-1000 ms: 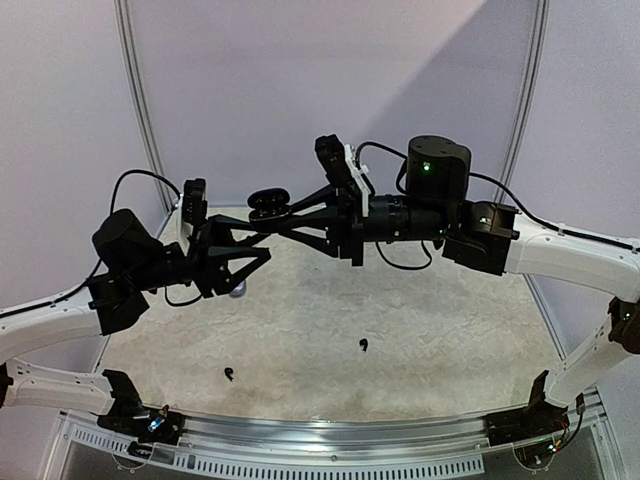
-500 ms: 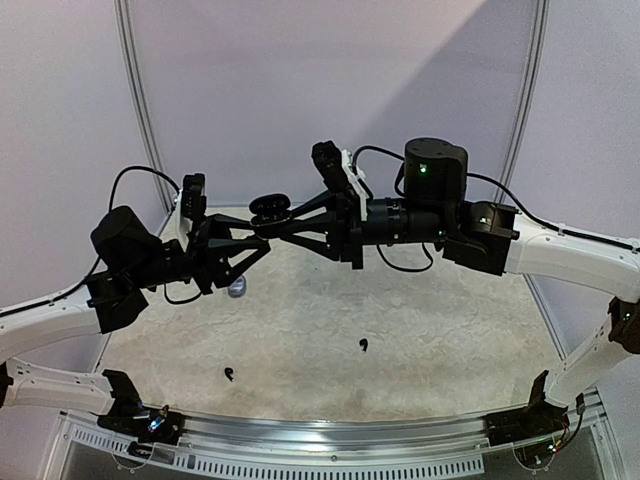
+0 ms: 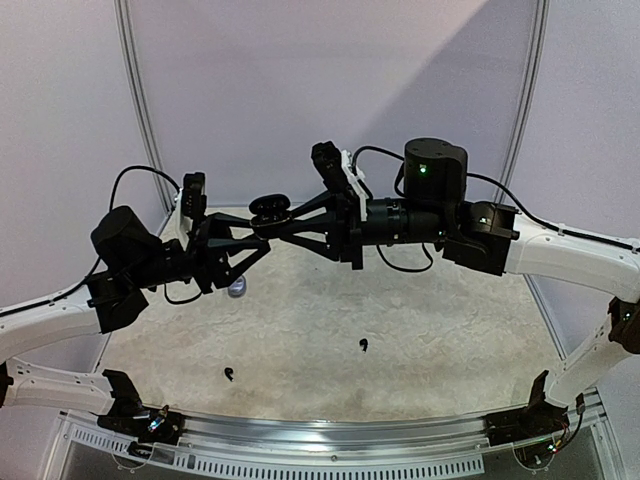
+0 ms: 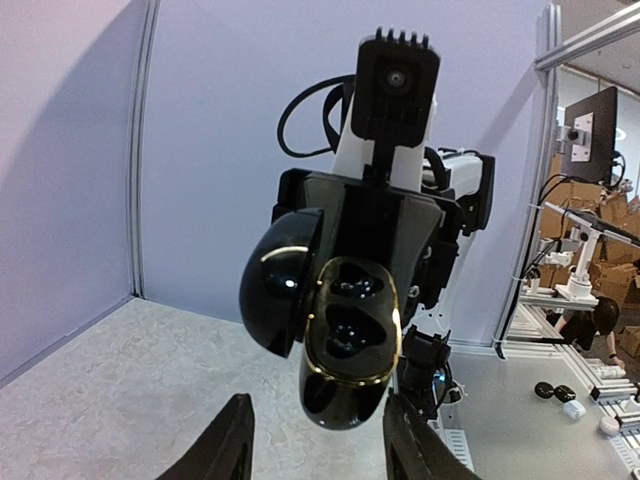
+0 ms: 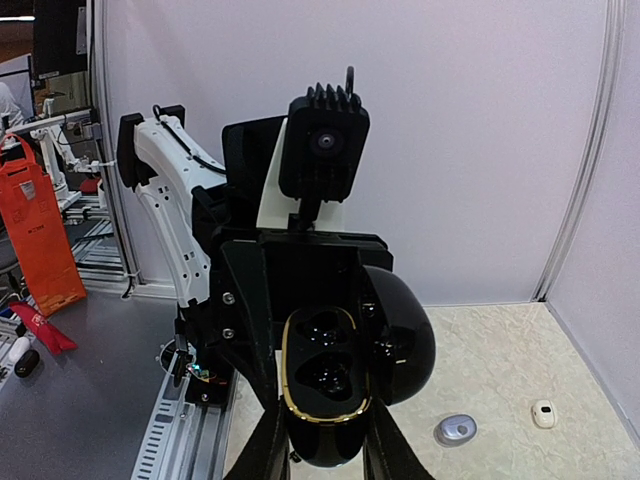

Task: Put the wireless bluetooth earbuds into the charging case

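The right tool (image 5: pixel 320 450) clamps the lower body of the black charging case (image 5: pixel 322 385), held in mid-air with its lid swung open. The left tool (image 4: pixel 320 440) faces it, fingers apart and gripping nothing. A black earbud (image 3: pixel 363 346) and a second black earbud (image 3: pixel 230 375) lie well apart on the worktop (image 3: pixel 440 320).

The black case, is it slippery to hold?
Probably slippery: the case is glossy and rounded, with light glinting on it. Its lid stands open to one side, so a bump might swing it. It seems light, since the right pincer holds it up in the air.
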`<state>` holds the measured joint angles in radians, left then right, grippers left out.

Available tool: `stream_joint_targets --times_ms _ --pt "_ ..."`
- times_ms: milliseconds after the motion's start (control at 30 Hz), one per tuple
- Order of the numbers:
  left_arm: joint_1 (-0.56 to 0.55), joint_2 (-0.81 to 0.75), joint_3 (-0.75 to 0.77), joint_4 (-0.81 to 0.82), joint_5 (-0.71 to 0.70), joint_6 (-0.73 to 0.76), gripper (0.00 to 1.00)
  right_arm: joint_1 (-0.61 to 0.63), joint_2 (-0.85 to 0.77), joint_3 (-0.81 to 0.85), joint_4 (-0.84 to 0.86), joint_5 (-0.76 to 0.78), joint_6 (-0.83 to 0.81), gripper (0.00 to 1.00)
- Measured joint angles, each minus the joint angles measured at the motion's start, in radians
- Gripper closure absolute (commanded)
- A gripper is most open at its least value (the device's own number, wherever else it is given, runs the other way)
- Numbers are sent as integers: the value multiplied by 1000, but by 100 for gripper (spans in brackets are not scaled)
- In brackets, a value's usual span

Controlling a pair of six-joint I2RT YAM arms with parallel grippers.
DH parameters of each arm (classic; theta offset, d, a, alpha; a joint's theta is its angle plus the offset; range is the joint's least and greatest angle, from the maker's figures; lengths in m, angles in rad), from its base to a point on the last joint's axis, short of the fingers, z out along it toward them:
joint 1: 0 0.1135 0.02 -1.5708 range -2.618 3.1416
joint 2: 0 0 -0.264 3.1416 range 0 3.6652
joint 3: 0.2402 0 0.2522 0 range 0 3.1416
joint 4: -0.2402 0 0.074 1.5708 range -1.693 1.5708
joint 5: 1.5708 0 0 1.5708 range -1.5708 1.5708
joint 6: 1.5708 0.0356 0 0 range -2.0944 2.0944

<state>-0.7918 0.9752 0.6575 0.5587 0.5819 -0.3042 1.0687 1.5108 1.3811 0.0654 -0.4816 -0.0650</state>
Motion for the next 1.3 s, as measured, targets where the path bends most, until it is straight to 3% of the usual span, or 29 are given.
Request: stream_joint_targets --times_ms 233,533,800,1067,1100,1300 --pt "0 0 0 6 -2 -6 45 0 0 0 0 1 -1 100" --pt "0 0 0 19 -2 -9 46 0 0 0 0 3 -1 100" --pt "0 0 0 33 -3 -22 57 0 0 0 0 18 -5 100" --pt "0 1 0 36 -1 -22 53 0 1 0 -8 27 -5 100" --pt "0 1 0 37 0 -25 54 0 1 0 -10 28 -5 100" --pt "0 3 0 54 7 -39 82 0 4 0 -21 28 -10 100"
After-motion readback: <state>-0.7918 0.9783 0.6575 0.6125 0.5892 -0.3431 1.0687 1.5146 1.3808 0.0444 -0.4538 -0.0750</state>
